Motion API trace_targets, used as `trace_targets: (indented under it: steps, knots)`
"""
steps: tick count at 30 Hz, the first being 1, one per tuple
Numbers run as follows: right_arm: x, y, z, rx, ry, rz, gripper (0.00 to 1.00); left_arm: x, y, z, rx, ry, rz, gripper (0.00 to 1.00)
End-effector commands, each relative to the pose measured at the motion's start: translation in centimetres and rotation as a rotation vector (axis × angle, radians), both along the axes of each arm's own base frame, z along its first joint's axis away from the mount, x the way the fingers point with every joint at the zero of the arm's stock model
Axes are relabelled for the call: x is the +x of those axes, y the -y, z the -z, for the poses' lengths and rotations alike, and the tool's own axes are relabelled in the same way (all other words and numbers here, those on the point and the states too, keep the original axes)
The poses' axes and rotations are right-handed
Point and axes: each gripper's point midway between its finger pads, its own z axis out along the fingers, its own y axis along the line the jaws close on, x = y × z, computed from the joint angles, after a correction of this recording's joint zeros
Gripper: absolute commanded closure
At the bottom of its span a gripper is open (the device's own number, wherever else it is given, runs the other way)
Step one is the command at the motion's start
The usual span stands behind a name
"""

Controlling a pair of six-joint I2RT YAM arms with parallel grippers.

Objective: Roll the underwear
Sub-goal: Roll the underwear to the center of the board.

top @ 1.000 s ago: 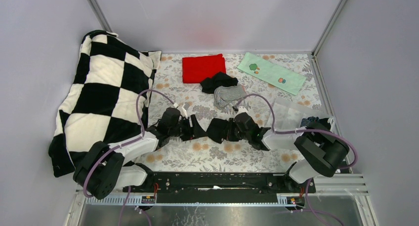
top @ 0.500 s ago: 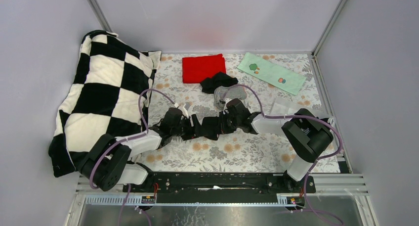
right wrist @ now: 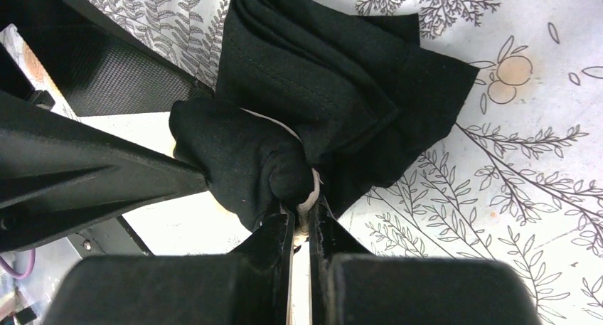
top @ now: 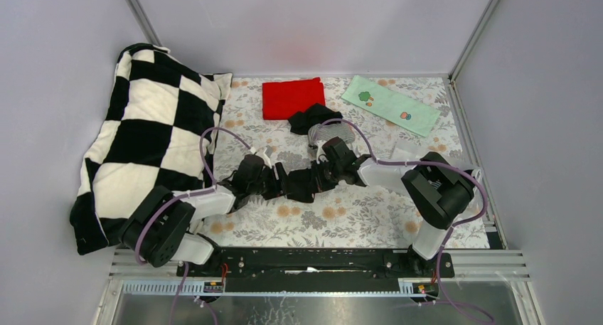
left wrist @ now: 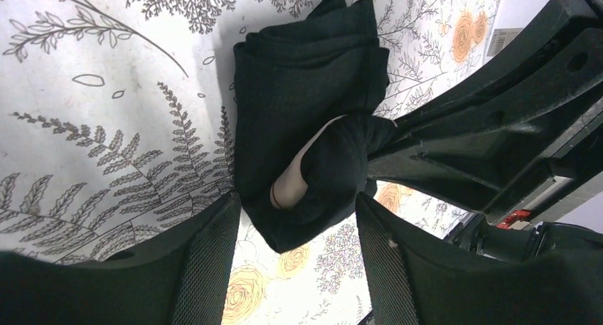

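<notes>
**Top view:** black brief (top: 299, 184) lies mid-sheet, bridged between left gripper (top: 274, 183) and right gripper (top: 323, 176). Spare briefs (top: 323, 126) sit far, beside the red cloth (top: 293, 97). The floral sheet (top: 341, 215) fills a white-walled booth, checked pillow (top: 149, 140) at left.

**Left wrist:** jaws stand apart astride the bundle's end, gripping nothing. Likely risk: unpinned layers spring open.

**Right wrist:** fingers are pinched tight on a bunched fold. Likely risk: pulling drags the whole bundle instead of rolling it.
</notes>
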Motion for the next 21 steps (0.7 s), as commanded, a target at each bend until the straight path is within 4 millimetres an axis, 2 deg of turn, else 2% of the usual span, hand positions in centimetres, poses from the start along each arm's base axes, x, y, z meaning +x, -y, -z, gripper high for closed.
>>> trace_targets:
  steps: [1,9,12,15,18,21]
  knots:
    - [-5.4,4.5,4.7,-0.209,-0.21,-0.064,0.98,0.0,0.2,0.8,0.006,0.009,0.004,0.36]
    - [-5.3,4.4,4.6,-0.206,-0.203,-0.057,0.95,-0.7,0.5,1.6,0.004,-0.015,0.005,0.48]
    - [-4.9,4.3,4.5,-0.203,-0.189,-0.041,0.86,-1.1,0.3,1.9,0.007,-0.019,0.008,0.58]
    - [-4.5,4.1,4.1,-0.186,-0.167,-0.019,0.73,-1.4,0.1,2.2,0.016,-0.021,0.009,0.74]
    - [-4.1,4.1,3.5,-0.174,-0.137,-0.002,0.62,-1.4,-0.3,2.7,0.043,-0.036,-0.003,0.82]
    - [-3.8,4.5,2.8,-0.171,-0.102,0.016,0.56,-1.2,-0.6,3.3,0.076,-0.051,-0.011,0.88]
